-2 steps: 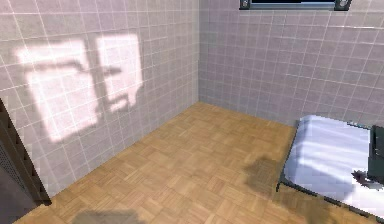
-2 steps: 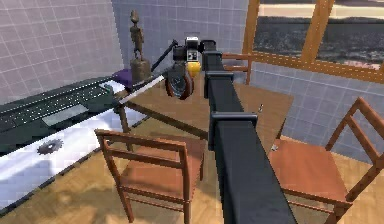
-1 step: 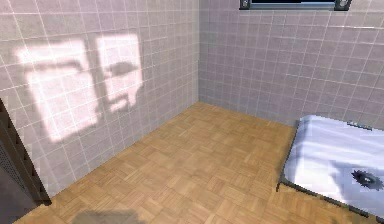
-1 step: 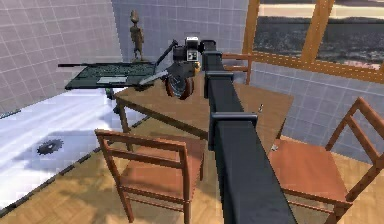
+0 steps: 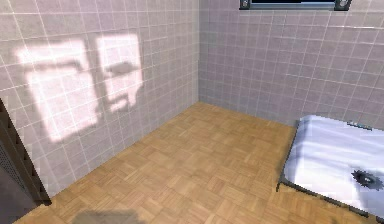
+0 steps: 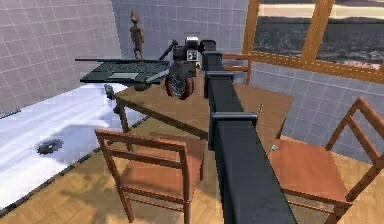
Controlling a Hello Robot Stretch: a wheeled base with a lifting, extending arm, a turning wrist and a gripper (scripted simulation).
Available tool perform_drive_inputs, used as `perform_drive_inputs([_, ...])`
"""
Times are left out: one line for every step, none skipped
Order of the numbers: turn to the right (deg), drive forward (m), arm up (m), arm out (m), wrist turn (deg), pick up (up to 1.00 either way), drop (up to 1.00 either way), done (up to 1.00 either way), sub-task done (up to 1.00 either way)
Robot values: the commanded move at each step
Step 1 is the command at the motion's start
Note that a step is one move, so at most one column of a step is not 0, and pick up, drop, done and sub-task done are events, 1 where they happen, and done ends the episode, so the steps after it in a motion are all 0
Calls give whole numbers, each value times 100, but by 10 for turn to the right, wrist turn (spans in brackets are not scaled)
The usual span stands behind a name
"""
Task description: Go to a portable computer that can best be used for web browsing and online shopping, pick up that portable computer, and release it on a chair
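Laptop [image 6: 120, 68] held by gripper [image 6: 171, 68] above table [image 6: 255, 105], chair [image 6: 150, 172] near

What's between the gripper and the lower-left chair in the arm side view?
In the arm side view, the wooden table's bare top and front edge lie between the gripper and the lower-left chair's backrest.

The forward view looks ahead and somewhat down across the parquet floor [image 5: 170, 170] into a tiled wall corner [image 5: 198, 70]. The arm side view looks out along the arm [image 6: 240, 150], close over the worktop [image 6: 265, 108], toward a window [image 6: 300, 30]. Both include the white floor tray [image 5: 340, 150]: at the forward view's right edge and the arm side view's left.
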Motion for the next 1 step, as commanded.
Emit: perform_drive_inputs([0,0,-34,0,0,0,0,0,0])
